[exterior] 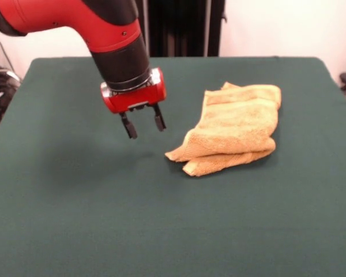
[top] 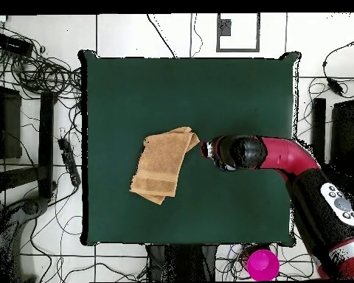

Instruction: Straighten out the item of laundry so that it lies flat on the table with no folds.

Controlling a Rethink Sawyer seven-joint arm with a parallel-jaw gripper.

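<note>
Closest to you, the orange-tan terry towel is folded over itself in layers on the dark green cloth-covered bench. Just beside the towel and a bit farther back, your red-and-black end effector hangs above the bench, fingers spread, holding nothing.

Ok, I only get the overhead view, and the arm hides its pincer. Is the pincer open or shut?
Observer: Open. In the front view the pincer has its two fingers apart, with nothing between them.
Operator: Is it touching the towel?
Observer: No. It seems to hang above the bare table, with a gap between it and the towel.
Operator: Is the towel flat?
Observer: No. From the front it is doubled over, with two thick layers stacked at the edge nearest the camera.
</note>
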